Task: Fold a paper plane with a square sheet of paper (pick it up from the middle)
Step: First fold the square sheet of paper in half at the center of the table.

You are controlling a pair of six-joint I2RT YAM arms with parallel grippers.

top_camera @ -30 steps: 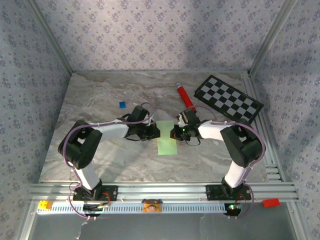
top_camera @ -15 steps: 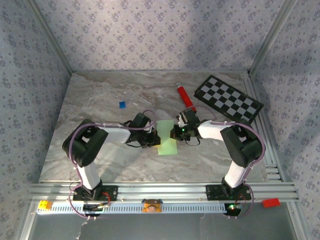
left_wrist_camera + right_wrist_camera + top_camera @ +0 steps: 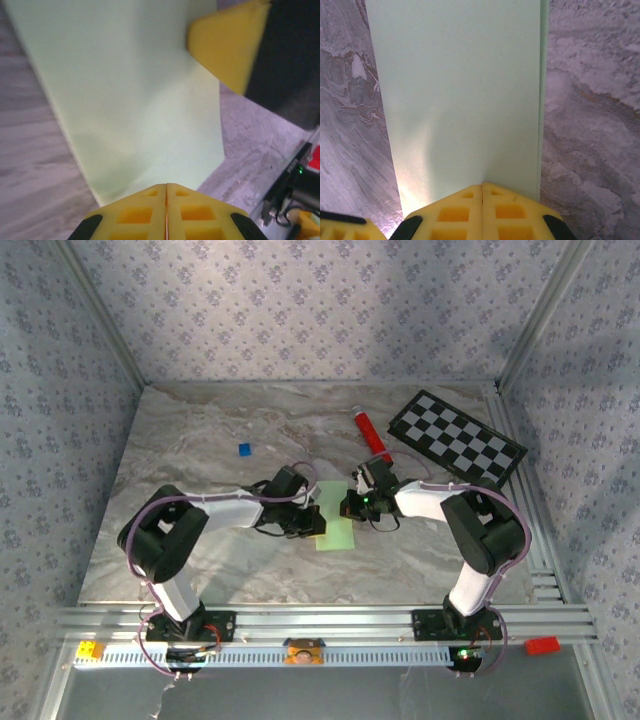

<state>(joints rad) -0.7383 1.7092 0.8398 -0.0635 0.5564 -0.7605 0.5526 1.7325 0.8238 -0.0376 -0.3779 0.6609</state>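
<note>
I have the paper (image 3: 339, 534) in the middle of the bench (image 3: 200, 440). It lies flat as a narrow pale green strip, its long sides running away from the arm bases. Both arms reach in toward it, one from each side.

The left gripper (image 3: 316, 523) sits on the paper's left long edge, toward the near half. In the left wrist view its yellow fingers (image 3: 197, 212) are pressed together with no gap, the tips on the paper's edge. I cannot tell whether paper is caught between them or they only press on it. The same view has a yellow finger of the other arm touching the far edge.

The right gripper (image 3: 347, 506) meets the right long edge a little farther up the strip. Its jaws are closed tight too. In the right wrist view the fingers (image 3: 512, 212) close to a single seam at the edge of the paper (image 3: 465, 90). There I cannot tell a pinch from a press either. Along one long side a thin sliver of a lower layer peeks out from under the top one, so the sheet lies doubled.

Beyond the right arm a red tube (image 3: 368, 433) lies on the bench, with the checkerboard (image 3: 456, 437) just beside it, near the right wall. A small blue square (image 3: 244, 449) lies well apart, up on the left.
</note>
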